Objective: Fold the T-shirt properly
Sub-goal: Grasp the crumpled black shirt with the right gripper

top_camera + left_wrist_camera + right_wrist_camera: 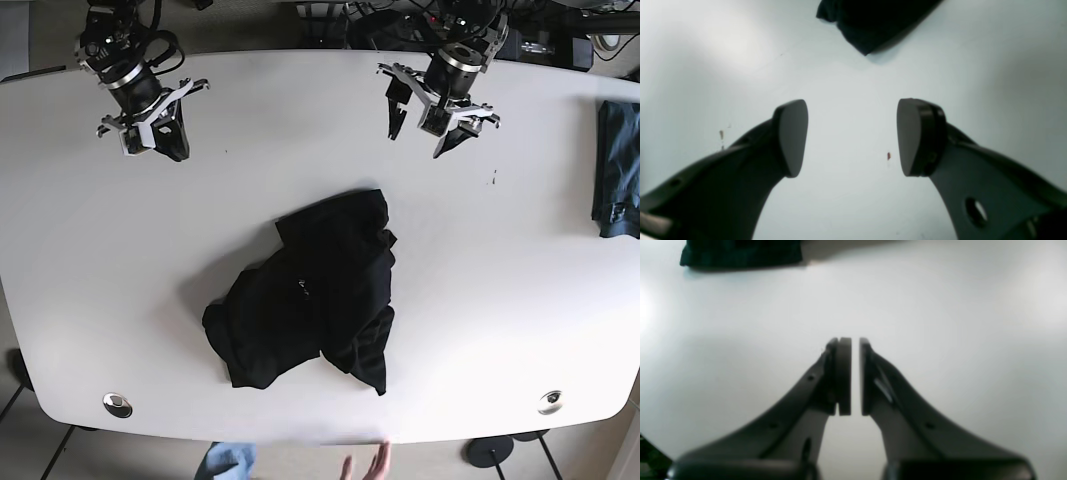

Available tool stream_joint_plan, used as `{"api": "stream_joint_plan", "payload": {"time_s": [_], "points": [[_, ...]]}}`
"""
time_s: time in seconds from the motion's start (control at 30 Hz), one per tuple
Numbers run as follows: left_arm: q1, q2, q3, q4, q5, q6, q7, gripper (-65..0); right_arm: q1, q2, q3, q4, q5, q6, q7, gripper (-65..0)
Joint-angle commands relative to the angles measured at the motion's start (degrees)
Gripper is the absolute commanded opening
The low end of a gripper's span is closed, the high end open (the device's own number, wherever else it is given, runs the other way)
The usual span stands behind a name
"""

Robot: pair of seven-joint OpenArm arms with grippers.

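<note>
One black T-shirt (310, 295) lies crumpled near the middle of the white table (520, 300), bunched into an uneven heap with an upper corner reaching toward the far side and a looser lobe sagging toward the near edge; no sleeve, collar or hem can be told apart cleanly, so the sensible first step is to spread it flat rather than fold anything yet. To do that well, each arm should probably take a separate outer edge of the cloth, pinching only the top layer and drawing outward and low over the table so the heap opens instead of dragging as a lump. Grabbing the thick middle would likely gather several layers and make the tangle worse. The left gripper (438, 118) hangs above the far part of the table, beyond the shirt's upper corner and apart from it, with its pads spread wide and nothing between them; its own camera shows a dark point of fabric (870, 23) ahead of the fingers, not touching. The right gripper (158, 130) sits well off toward the far corner on the other side, further from the shirt, its pads drawn nearly together with only a thin slit between them and holding nothing. It would need to part its pads before reaching. A second dark garment (618, 170) rests at the table's edge and should be left alone.
</note>
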Motion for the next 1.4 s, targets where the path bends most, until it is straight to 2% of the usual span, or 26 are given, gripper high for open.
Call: {"api": "stream_joint_plan", "payload": {"time_s": [0.03, 0.1, 0.17, 0.23, 0.27, 0.37, 0.5, 0.6, 0.67, 0.73, 0.8, 0.9, 1.0, 1.03, 1.07, 1.1, 1.17, 1.23, 1.3, 1.4], "points": [[0.0, 0.02, 0.08, 1.06, -0.67, 0.12, -1.45, -27.2, 1.89, 0.61, -2.51, 1.1, 1.16, 0.12, 1.3, -59.3], [-0.61, 0.02, -0.01, 0.71, -0.67, 0.12, -1.36, -27.2, 3.91, 1.13, -6.03, 1.02, 1.08, -0.24, 1.22, -48.2], [-1.23, -0.15, -0.09, 0.27, -0.67, 0.12, -1.36, -26.8, 6.9, 1.31, -9.72, 0.58, 1.08, -0.41, 0.42, -33.1], [-1.93, -0.15, -0.09, 0.18, -0.58, 0.12, -1.36, -26.7, 12.97, 1.13, -12.27, -1.27, 1.08, -0.41, -3.44, -17.0], [-2.02, -0.15, -0.09, 0.18, -0.58, 0.12, -1.27, -26.7, 15.87, 0.87, -12.62, -2.94, 1.08, -0.41, -5.29, -13.2], [-3.51, -0.33, -0.01, 0.18, -0.58, 0.03, 3.56, -26.7, 28.18, -1.59, -14.03, -11.82, 1.08, -0.41, -11.36, -12.0], [-5.89, -0.33, -0.18, 0.18, -0.58, -0.06, 8.75, -26.7, 41.36, -2.21, -19.83, -23.95, 1.08, -0.41, -13.2, -12.0], [-6.85, -0.33, -0.18, -0.44, -0.49, -0.06, 9.28, -26.7, 49.27, -2.38, -25.54, -33.53, 1.08, -0.41, -13.11, -11.6], [-6.85, -0.33, -0.18, -0.52, -0.49, 0.03, 9.28, -26.7, 54.64, -3.88, -29.24, -40.04, 0.99, -0.41, -13.03, -11.1], [-6.85, -0.33, -0.18, -0.52, -0.49, 0.03, 9.28, -26.8, 57.8, -4.93, -31.43, -43.91, 0.99, -0.41, -13.03, -10.9], [-6.94, -0.33, -0.09, -0.52, -0.49, 0.03, 9.28, -26.8, 60.44, -5.11, -36.18, -47.07, 1.25, -0.41, -12.85, -10.9], [-6.94, -0.24, -0.09, -1.32, -0.49, 0.03, 9.28, -26.9, 60.7, -6.6, -41.1, -48.04, 1.08, -0.41, -9.95, -10.9], [-8.43, -0.06, -0.18, -1.67, -0.49, 0.03, 9.28, -26.9, 60.62, -7.22, -44.88, -52.52, 1.16, -0.41, -8.19, -13.0], [-8.7, -0.15, -0.18, -1.84, -0.49, 0.03, 9.28, -27.1, 60.35, -7.39, -45.24, -53.31, 1.16, -0.41, -7.05, -17.1], [-8.7, -0.24, -0.18, -2.02, -0.49, 0.03, 9.28, -27.1, 59.21, -7.48, -45.24, -53.67, 1.16, -0.41, -5.91, -24.4], [-8.79, -0.24, -0.18, -2.28, -0.49, 0.12, 9.28, -27.1, 57.8, -7.48, -45.06, -53.49, 1.16, -0.41, -4.85, -40.3], [-8.87, -0.33, -0.18, -2.55, -0.41, 0.12, 9.28, -27.1, 55.6, -6.43, -45.06, -50.41, 1.43, -0.41, -4.76, -64.0], [-8.87, -0.33, -0.18, -2.55, -0.41, 0.12, 9.28, -27.1, 51.56, -3.96, -45.06, -43.64, 1.6, -0.41, -5.82, -59.5], [-9.75, -0.33, -0.09, -2.55, -0.41, 0.12, 9.28, -27.1, 46.37, -1.77, -44.88, -34.06, 1.25, -0.41, -8.72, -60.9], [-10.54, -0.33, -0.18, -3.34, -0.41, 0.12, 9.28, -27.1, 37.49, 1.49, -41.37, -18.94, 1.08, -0.41, -15.58, -61.4]]}}
